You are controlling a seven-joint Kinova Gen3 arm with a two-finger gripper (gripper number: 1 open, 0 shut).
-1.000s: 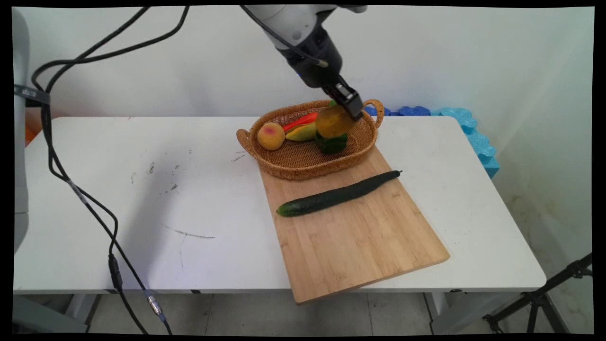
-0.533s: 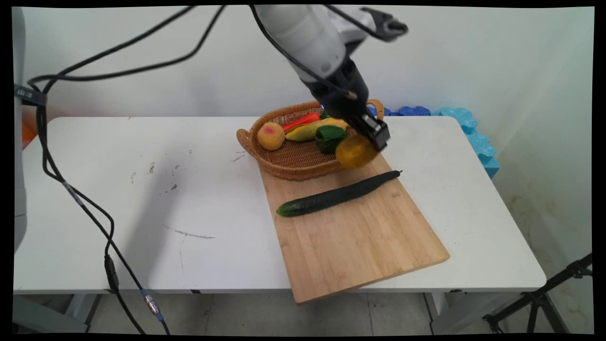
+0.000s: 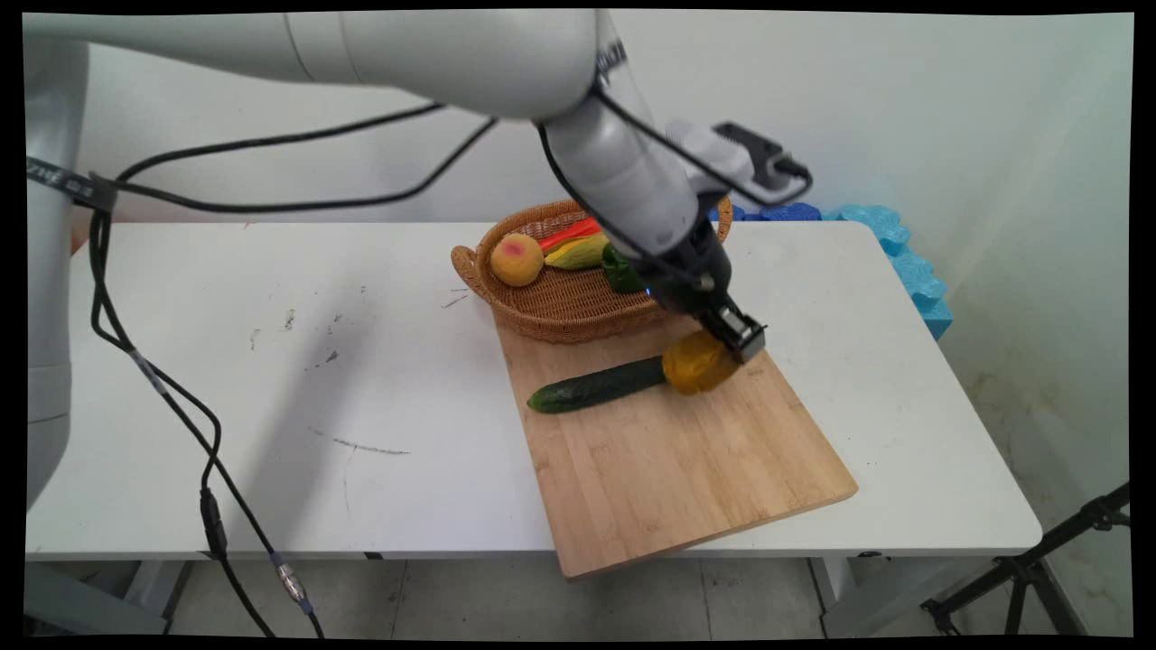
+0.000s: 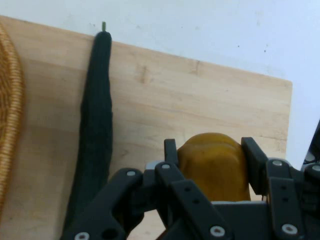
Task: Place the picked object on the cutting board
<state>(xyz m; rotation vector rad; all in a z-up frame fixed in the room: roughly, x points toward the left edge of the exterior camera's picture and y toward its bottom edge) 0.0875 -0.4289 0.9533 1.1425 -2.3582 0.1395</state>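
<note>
My gripper [image 3: 722,348] [image 4: 210,150] is shut on a yellow-orange pepper [image 3: 695,363] [image 4: 214,165], holding it just above the wooden cutting board [image 3: 686,451] [image 4: 160,100]. The pepper hangs over the right part of a long dark green cucumber [image 3: 596,385] [image 4: 95,135] that lies across the board. In the hand view the cucumber runs up the board to the left of the fingers [image 4: 171,152]. The cucumber's far end is hidden behind the pepper in the main view.
A wicker basket [image 3: 542,316] [image 4: 7,125] stands at the board's far end with a peach [image 3: 517,259], a red pepper [image 3: 571,233], a yellow piece [image 3: 578,253] and a green pepper [image 3: 619,271]. Blue foam [image 3: 903,257] lies at the table's back right. Black cables [image 3: 163,379] hang at left.
The arm has carried the yellow-orange pepper out of the basket, down and toward the near right, to just above the cutting board over the cucumber.
</note>
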